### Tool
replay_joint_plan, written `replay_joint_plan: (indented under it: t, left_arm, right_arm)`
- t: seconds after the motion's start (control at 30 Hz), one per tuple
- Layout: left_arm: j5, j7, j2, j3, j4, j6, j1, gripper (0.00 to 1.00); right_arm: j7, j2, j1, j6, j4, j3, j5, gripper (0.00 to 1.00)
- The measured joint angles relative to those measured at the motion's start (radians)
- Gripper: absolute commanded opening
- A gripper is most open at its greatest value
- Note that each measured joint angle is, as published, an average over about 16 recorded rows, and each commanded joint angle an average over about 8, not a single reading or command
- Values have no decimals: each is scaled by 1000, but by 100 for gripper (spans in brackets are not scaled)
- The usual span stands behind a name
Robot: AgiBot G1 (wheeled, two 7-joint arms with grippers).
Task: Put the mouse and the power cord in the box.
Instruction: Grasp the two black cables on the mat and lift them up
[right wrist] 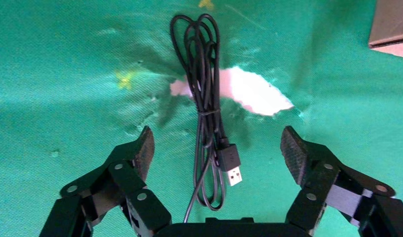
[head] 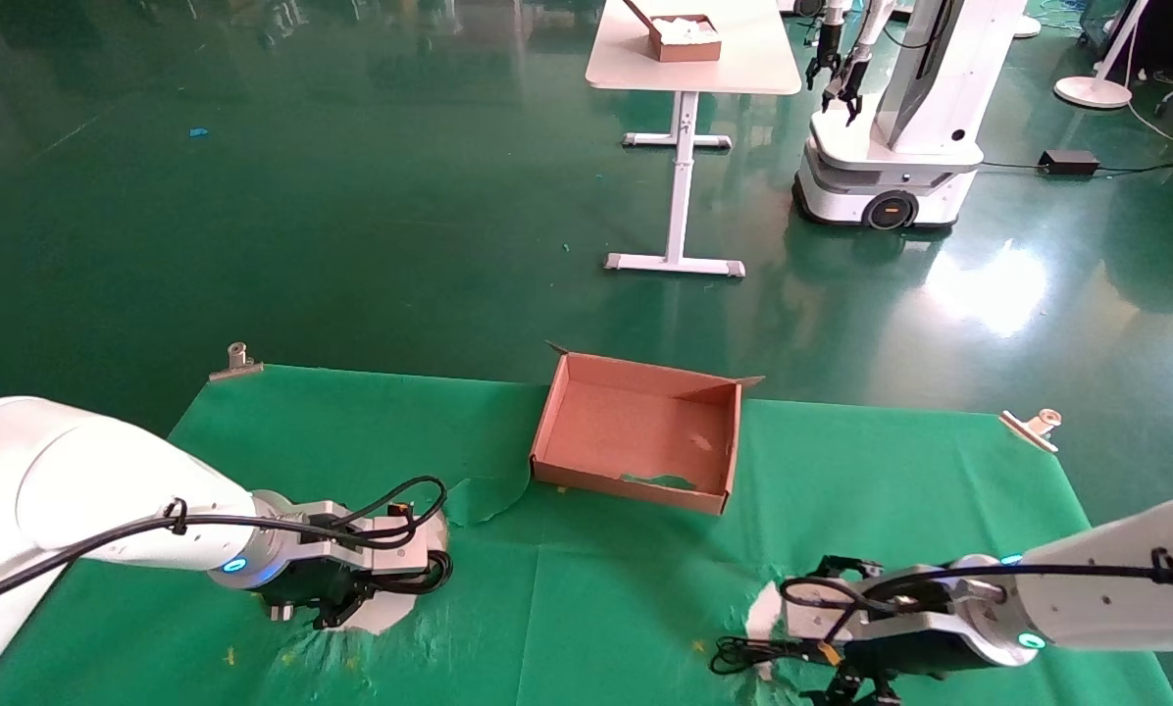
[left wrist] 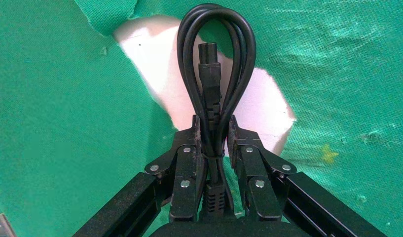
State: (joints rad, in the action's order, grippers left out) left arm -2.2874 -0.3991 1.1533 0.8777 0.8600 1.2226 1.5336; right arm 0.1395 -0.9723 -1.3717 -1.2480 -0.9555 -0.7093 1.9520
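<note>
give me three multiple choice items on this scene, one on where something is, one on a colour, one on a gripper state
1. Where is the box?
A. On the green cloth between the two arms
B. Held in the left gripper
C. On the floor

2. What colour is the cloth covering the work surface?
A. Blue
B. Green
C. White

3. What state is the left gripper in?
A. Open above the box
B. Open with nothing between its fingers
C. Shut on the power cord

Answers:
1. A, the head view shows it resting on the cloth ahead of both arms.
2. B, every view shows green fabric, torn in spots.
3. C, the left wrist view shows both fingers pressed against the looped cord; the right gripper stands open around the mouse cable.
</note>
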Motion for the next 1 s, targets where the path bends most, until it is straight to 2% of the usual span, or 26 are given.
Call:
replay_joint_plan:
  t: [0.17,0.2,0.23,1.0]
  left_arm:
    - [0,0,0,0,0,0,0,0]
    - [0,0,0,0,0,0,0,0]
    - [0,0,0,0,0,0,0,0]
    - [0,0,0,0,0,0,0,0]
  right_arm:
    - [5,0,1,3,-3,-1,5,17]
    - [6,0,1,3,-4,-1,6,6]
    - [7,0,2,3,-5,-2,7,2]
    - [-4,-1,2,-2,-6,-7,11,0]
